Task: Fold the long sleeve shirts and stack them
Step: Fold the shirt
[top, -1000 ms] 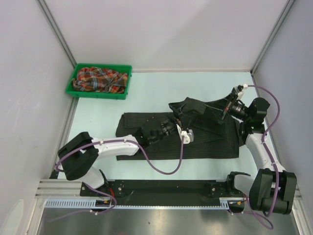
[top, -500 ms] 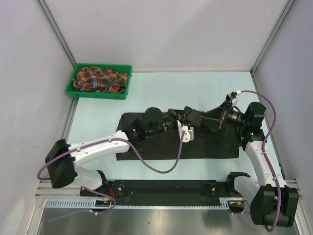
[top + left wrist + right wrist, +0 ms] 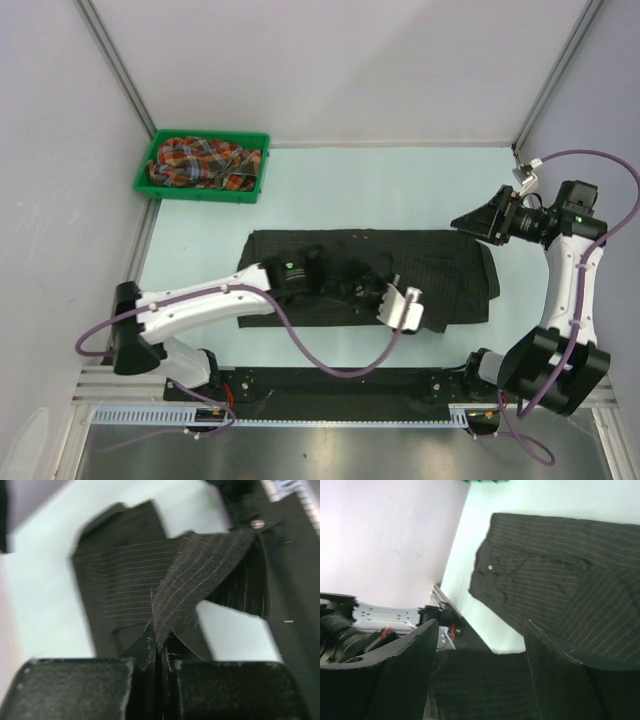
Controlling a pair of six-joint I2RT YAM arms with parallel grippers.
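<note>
Pincer on the left arm, the left pincer (image 3: 161,652): shut tight on a pinched-up fold of the black pinstriped shirt (image 3: 120,580), the cloth rising from between the fingers (image 3: 80,690) in a tilted ridge and dropping back to the rest of the garment. High over the near right part of the shirt, close to the front edge of the surface (image 3: 380,190).

Right pincer (image 3: 480,625): spread wide, nothing between the fingers, no cloth touching them. Raised above the surface at the right side, near the shirt's far right corner, pointed back toward the cloth.

Black pinstriped shirt spread as a wide band across the middle of the surface, mostly smooth, right end bunched into a doubled flap with an uneven edge. One pale button (image 3: 491,567) visible on it from the right wrist.

Plaid shirt (image 3: 205,160) crumpled inside the green bin (image 3: 200,194) at the far left corner, well apart from the black shirt and from both arms.
</note>
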